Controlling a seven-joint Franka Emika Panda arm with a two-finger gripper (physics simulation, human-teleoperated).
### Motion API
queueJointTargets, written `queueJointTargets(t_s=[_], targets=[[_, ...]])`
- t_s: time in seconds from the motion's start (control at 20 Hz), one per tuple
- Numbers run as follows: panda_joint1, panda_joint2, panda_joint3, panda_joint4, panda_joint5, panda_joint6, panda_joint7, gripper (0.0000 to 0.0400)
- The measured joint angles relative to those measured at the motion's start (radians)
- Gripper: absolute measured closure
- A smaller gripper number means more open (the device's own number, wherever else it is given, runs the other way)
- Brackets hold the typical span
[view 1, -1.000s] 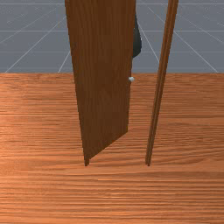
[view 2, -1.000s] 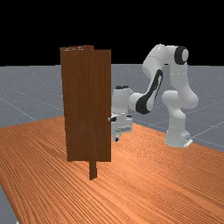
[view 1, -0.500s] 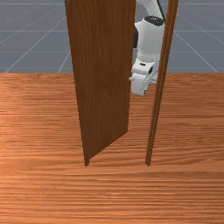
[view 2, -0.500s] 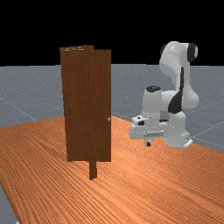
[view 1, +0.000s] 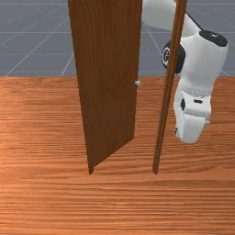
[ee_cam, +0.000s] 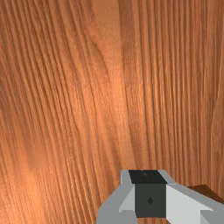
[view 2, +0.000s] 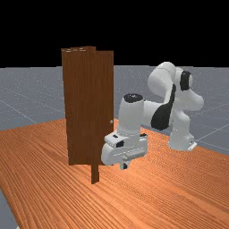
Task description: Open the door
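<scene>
Beyond the right-hand post, the gripper (view 1: 189,131) hangs low over the table in the front view. The door (view 1: 108,78) stands swung away from that camera, with a gap between its free edge and the post (view 1: 160,124). A small pale knob (view 1: 137,83) sits on the free edge, apart from the hand. In the far view the gripper (view 2: 125,164) is pointing down, and the hand overlaps the lower right part of the door (view 2: 87,103); the knob (view 2: 111,121) is above the hand. The wrist view has the gripper (ee_cam: 150,192) over wood grain, holding nothing visible.
Orange-brown table (view 1: 117,206) spreads around the door and under the hand. A dark wooden piece (ee_cam: 204,191) is beside the gripper in the wrist view. In the far view a narrow wooden post foot (view 2: 95,174) reaches down below the door panel.
In the front view my hand came out from behind the door, crossed behind the post and is now on its right, closer to the camera. The door and knob have stayed put.
</scene>
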Motion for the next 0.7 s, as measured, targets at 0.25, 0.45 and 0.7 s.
queueJointTargets(t_s=[0.25, 0.45, 0.7], targets=[[-0.206, -0.112, 0.122, -0.213, 0.028, 0.134, -0.638, 0.04], [-0.28, -0.17, 0.193, -0.314, 0.049, 0.153, -1.011, 0.04], [-0.473, -0.196, 0.174, -0.335, 0.09, 0.137, -1.342, 0.04]])
